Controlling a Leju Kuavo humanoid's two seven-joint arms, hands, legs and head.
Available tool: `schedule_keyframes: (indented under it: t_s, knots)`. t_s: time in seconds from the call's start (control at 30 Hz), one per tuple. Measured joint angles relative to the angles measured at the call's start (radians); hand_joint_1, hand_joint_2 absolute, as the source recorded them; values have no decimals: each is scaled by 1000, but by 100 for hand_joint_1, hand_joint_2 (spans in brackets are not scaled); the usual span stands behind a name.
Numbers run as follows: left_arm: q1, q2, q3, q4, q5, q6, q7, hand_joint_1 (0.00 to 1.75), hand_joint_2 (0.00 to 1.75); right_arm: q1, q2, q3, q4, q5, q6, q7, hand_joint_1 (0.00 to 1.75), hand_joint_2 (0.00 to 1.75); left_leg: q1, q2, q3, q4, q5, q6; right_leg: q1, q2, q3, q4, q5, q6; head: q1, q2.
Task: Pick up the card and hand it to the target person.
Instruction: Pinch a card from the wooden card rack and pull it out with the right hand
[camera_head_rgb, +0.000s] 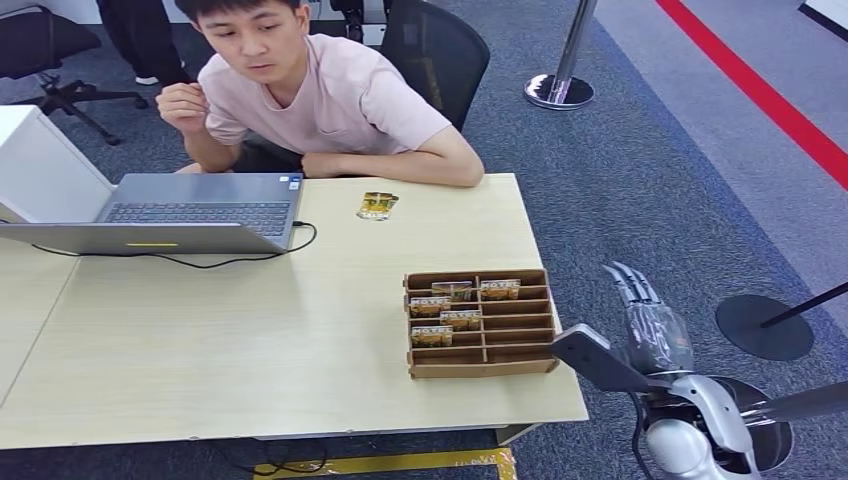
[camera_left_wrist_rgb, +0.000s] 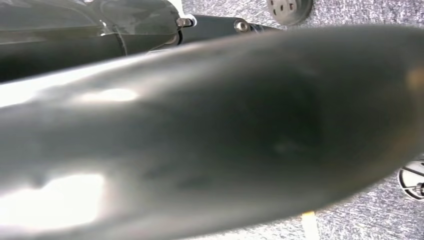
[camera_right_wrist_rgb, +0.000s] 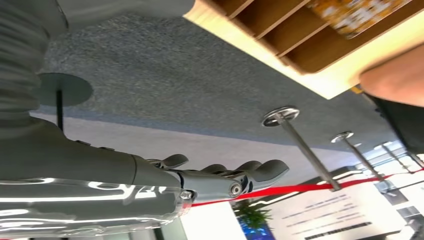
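Beside wooden organizer (camera_head_rgb: 480, 322), empty robot hand (camera_head_rgb: 650, 320)

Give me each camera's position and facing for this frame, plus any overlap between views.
Head view: high on the body, looking forward and down at the table, card box, laptop and the seated person; the right hand comes up beside the table.
Left wrist view: on the left wrist, pointing down at grey carpet; a blurred dark part of the robot's own body blocks most of it.
Right wrist view: behind the right hand, turned, looking past it at carpet and barrier posts.
Shared: head and right wrist views both catch the card box.
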Motion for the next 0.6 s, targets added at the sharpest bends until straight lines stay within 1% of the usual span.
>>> schedule_keyframes:
  t_s: [0.13,0.33,0.47,0.6]
  knots:
    - [0,0,0,0,-1,0,7,0,0,-33,-16,49,6,4,-2,12,27,175,0,0,0,0,0,0,0,0,0,0,0,0,0,0]
    - [0,0,0,0,-7,0,10,0,0,-90,-36,100,20,12,-4,33,30,175,0,0,1,0,0,0,0,0,0,0,0,0,0,0]
    - [0,0,0,0,-10,0,10,0,0,-97,-42,114,29,14,-5,37,44,175,0,0,0,0,0,0,0,0,0,0,0,0,0,0]
    - [0,0,0,0,-13,-1,8,0,0,-102,-47,130,34,46,-15,56,53,175,0,0,0,0,0,0,0,0,0,0,0,0,0,0]
